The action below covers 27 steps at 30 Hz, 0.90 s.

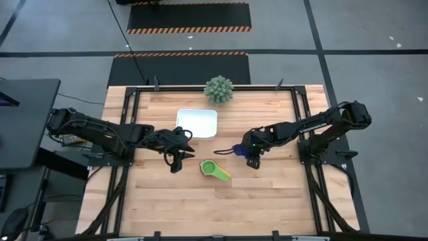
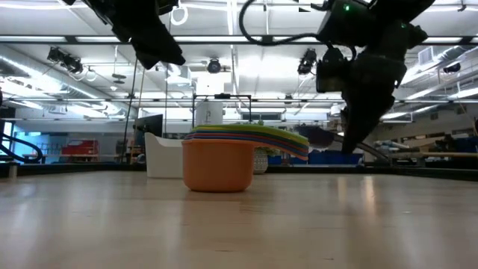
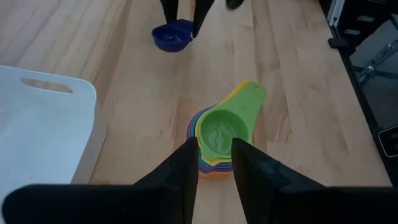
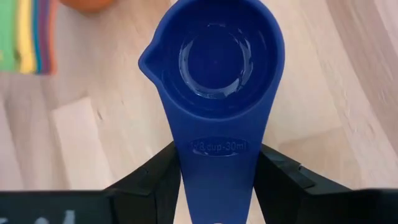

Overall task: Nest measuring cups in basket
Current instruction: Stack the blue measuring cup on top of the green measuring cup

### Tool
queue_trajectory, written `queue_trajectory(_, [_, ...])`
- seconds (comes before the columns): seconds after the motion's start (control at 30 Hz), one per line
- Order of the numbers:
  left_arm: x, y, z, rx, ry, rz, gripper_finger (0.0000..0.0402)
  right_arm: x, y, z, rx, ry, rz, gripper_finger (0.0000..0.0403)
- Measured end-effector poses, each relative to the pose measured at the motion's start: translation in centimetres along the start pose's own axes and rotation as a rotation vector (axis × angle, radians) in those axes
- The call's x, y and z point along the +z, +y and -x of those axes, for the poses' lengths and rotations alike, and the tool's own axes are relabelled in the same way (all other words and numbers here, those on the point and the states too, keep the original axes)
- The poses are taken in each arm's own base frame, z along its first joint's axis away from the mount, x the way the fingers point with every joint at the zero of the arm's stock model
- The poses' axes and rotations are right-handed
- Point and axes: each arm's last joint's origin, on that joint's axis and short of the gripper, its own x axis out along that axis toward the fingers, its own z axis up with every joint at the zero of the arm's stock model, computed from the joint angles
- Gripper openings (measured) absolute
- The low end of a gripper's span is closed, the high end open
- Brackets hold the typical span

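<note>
Navy measuring cup (image 4: 214, 74) pinched by right gripper (image 4: 214, 186), left gripper (image 3: 214, 163) spread.

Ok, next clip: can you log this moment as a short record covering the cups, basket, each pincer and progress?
stack: nested cups, green on top, on the table, outside the basket
loose cup: blue cup, held by its handle
basket: white basket, no cups in it
right pincer: shut on the blue cup, right of the stack
left pincer: open, left of the stack
progress: no cups in the basket
</note>
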Motion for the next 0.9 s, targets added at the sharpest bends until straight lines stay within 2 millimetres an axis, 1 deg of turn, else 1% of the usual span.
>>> queue_trajectory(0.2, [-0.3,0.1,0.0,0.025,0.033,-0.004,0.0103,0.9,1.2,0.6,0.012,-0.059,0.001,0.0179])
queue_trajectory(0.4, [-0.5,0.2,0.0,0.028,0.046,-0.005,0.0103,1.3,2.1,0.9,0.028,-0.096,0.003,0.0179])
queue_trajectory(0.57, [-0.5,0.2,0.0,0.029,0.046,-0.005,0.0103,1.4,2.8,1.0,0.058,-0.128,-0.015,0.0179])
queue_trajectory(0.67, [-0.5,0.2,0.0,0.030,0.046,-0.005,0.0103,1.6,3.4,0.6,0.072,-0.133,-0.014,0.0179])
queue_trajectory(0.9, [-0.6,0.2,0.0,0.043,0.054,0.002,0.0103,3.8,5.9,-0.4,0.079,-0.110,0.019,0.0179])
